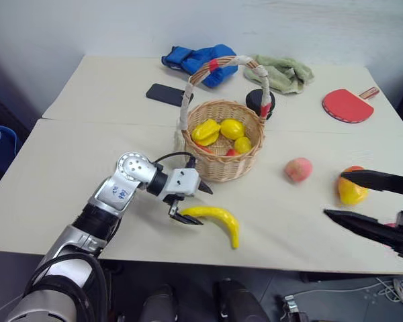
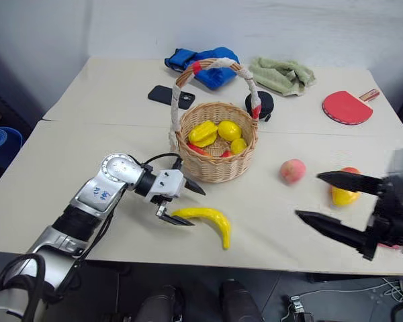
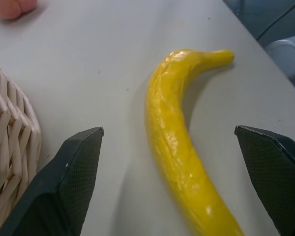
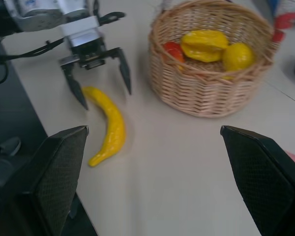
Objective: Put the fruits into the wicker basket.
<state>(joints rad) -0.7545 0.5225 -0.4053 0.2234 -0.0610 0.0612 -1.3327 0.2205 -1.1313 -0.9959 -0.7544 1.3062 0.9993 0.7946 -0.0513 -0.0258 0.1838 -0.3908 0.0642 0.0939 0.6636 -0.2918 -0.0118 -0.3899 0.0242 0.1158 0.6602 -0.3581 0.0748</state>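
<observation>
The wicker basket [image 1: 223, 161] stands mid-table holding several small yellow fruits [image 1: 232, 129] and a bit of red. In front of it the banana [image 1: 217, 218] lies on the table. My left gripper [image 1: 195, 204] is open and low over the banana's left end, and in the left wrist view the banana [image 3: 179, 152] runs between the two fingers [image 3: 64, 182]. To the basket's right lie the peach [image 1: 298, 170] and the mango [image 1: 350, 191]. My right gripper [image 1: 334, 194] hangs open with nothing in it, just in front of the mango.
At the back lie a blue cloth bundle [image 1: 198, 60], a black phone [image 1: 166, 94], a green towel [image 1: 282, 72], a red paddle [image 1: 348, 105] and a black round object [image 1: 260, 102]. The table's front edge runs close in front of the banana.
</observation>
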